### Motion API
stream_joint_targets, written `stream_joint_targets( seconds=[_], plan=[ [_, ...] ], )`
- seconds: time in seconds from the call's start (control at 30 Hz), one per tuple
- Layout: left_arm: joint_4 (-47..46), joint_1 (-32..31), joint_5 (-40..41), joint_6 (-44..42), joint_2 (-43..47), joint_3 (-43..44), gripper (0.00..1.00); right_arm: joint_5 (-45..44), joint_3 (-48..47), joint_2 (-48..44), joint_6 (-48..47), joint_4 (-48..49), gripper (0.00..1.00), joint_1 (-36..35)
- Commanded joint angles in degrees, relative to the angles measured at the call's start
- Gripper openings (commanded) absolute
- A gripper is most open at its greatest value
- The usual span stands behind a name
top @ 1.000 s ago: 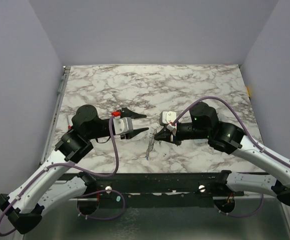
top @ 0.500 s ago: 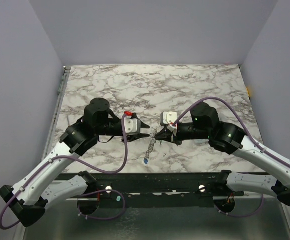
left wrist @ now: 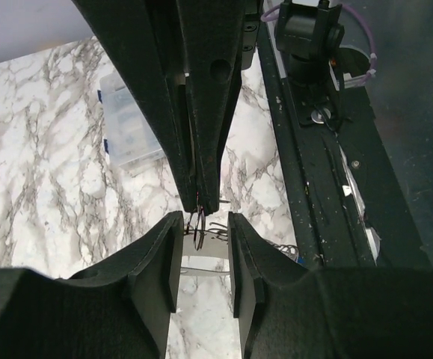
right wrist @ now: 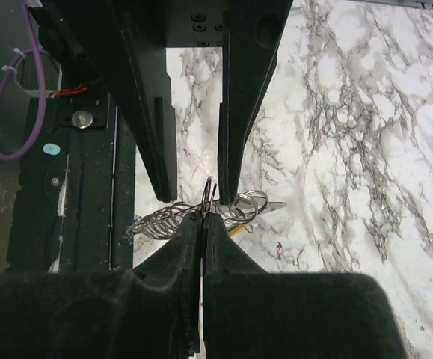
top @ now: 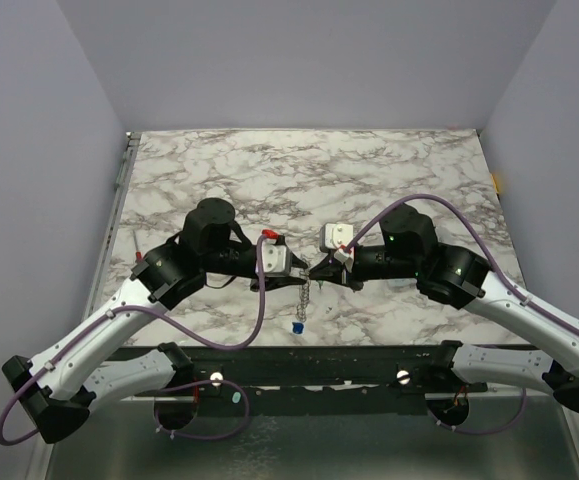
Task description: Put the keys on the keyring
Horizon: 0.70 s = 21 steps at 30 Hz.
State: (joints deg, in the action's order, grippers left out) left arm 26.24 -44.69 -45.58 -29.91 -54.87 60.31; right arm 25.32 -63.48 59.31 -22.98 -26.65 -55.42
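Silvery-grey mid-frame overhead: pinches the thin oval metal keyring (top: 307,274) in the pressed-shut right gripper (right wrist: 203,218), chain (top: 303,298) and blue-headed key (top: 297,327) hanging toward the bottom edge, straddles it from the left with parted left gripper (left wrist: 204,224).

The keyring (right wrist: 247,203) is between the left gripper (top: 300,272) and the right gripper (top: 315,270). Its chain (top: 304,298) runs toward the near edge of the table (top: 419,170).

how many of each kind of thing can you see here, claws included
claws, left claw and right claw: 2
keyring, chain included: 1
blue key: 1
clear box: 1
total: 5
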Motion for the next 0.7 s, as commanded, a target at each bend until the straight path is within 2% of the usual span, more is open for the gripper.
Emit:
stream_joint_targets(
  seconds=[0.0,0.13,0.23,0.3,0.37,0.4,0.53,0.67],
  plan=[
    [0.66,-0.99,0.24,-1.1,-0.8,0.51,0.34,0.17,-2.3,-0.26,-0.19,0.47,0.01,-0.22],
    [0.66,-1.23,1.11,-1.66,-1.18,0.58,0.32,0.37,-2.44,-0.32,-0.1,0.38,0.01,-0.22],
    [0.57,-1.34,1.78,-2.22,-1.28,0.51,0.26,0.35,-2.43,-0.35,-0.04,0.3,0.01,-0.22],
    [0.53,-1.45,2.21,-2.57,-1.29,0.55,0.19,0.39,-2.43,-0.39,-0.01,0.29,0.01,-0.22],
    [0.41,-1.53,2.74,-2.93,-1.45,0.59,0.03,0.5,-2.43,-0.42,0.01,0.2,0.01,-0.22],
    [0.39,-1.61,3.15,-3.22,-1.52,0.59,0.0,0.46,-2.43,-0.47,0.01,0.24,0.01,-0.22],
    [-0.68,-1.74,3.56,-4.01,-0.99,-0.22,0.0,0.43,-2.29,-1.0,-0.04,0.67,0.01,-0.22],
    [-6.76,-1.72,2.73,-2.12,0.71,-3.67,0.0,-1.18,-1.28,-2.19,0.91,2.79,0.01,-0.22]
  ],
)
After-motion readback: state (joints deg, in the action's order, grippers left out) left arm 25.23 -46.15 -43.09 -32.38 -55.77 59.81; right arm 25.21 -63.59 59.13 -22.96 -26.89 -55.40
